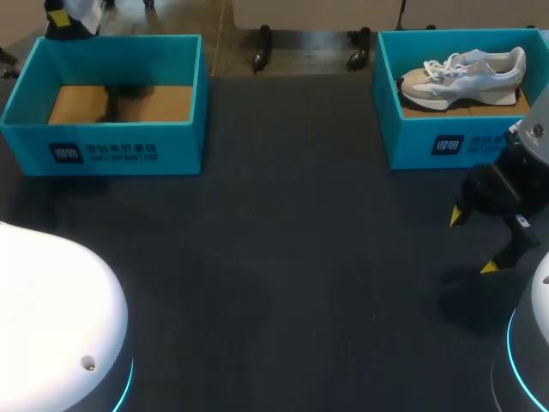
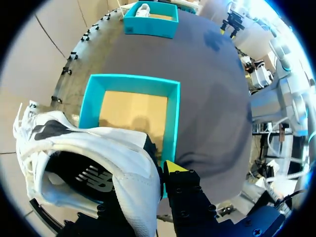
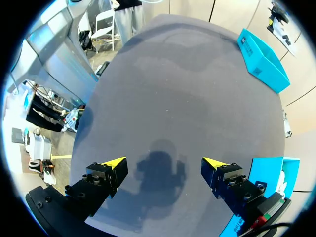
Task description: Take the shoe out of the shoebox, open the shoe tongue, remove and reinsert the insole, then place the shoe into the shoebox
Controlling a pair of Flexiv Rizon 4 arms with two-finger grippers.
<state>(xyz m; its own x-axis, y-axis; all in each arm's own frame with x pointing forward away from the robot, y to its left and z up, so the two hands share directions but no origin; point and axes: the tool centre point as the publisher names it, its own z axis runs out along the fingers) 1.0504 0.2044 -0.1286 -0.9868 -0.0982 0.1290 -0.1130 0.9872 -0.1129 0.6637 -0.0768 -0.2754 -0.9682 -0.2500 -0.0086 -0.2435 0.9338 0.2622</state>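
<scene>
Starting on the left: your left claw is clenched on a white shoe at the heel end. One yellow tip presses against the outside, and the other finger is inside the shoe. The shoe hangs in the air above the left box, with its opening facing the wrist camera and the laces at the far end. That box sits at the far left of the counter and shows just its cardboard floor with a shadow across it.

Over at the far right, the right box has a second shoe lying in it, toe pointing toward the left box. Your right claw hovers just in front of that box. It's released, fingers spread wide over bare counter, with its own shadow right underneath.
</scene>
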